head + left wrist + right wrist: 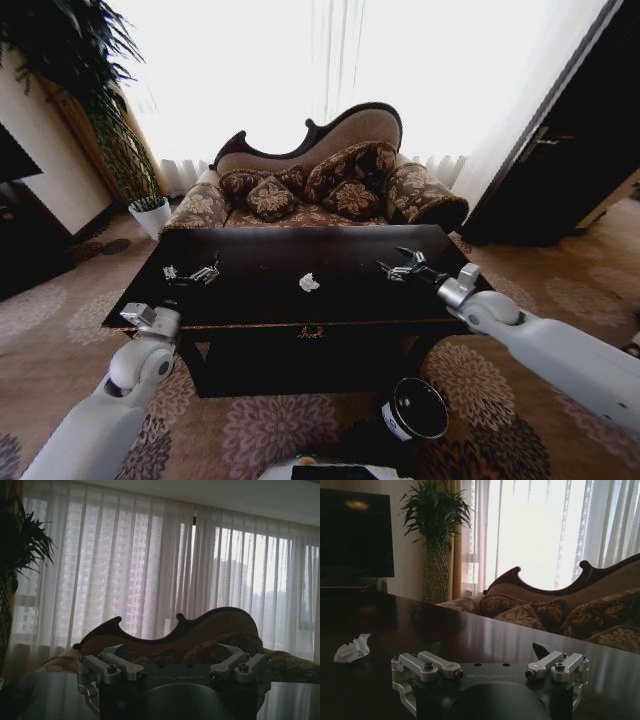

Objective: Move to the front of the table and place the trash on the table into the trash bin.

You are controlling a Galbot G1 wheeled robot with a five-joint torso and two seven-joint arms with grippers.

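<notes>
Lying mid-desk (260, 262), paper wad (309, 283) is looking light, crushable; right gripper (402, 268) hovering beside it, fingers apart; left gripper (195, 273) likewise spread.

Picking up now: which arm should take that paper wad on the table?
Probably right. The right gripper hovers open over the table, and the paper wad seems slightly nearer it than the left gripper. The trash bin also stands on the right.

The large rectangular dark wood table (260, 262) with a glossy top stands before the patterned sofa (320, 190). One small crumpled white paper wad (309, 283) lies near the table's middle, toward its front edge.
</notes>
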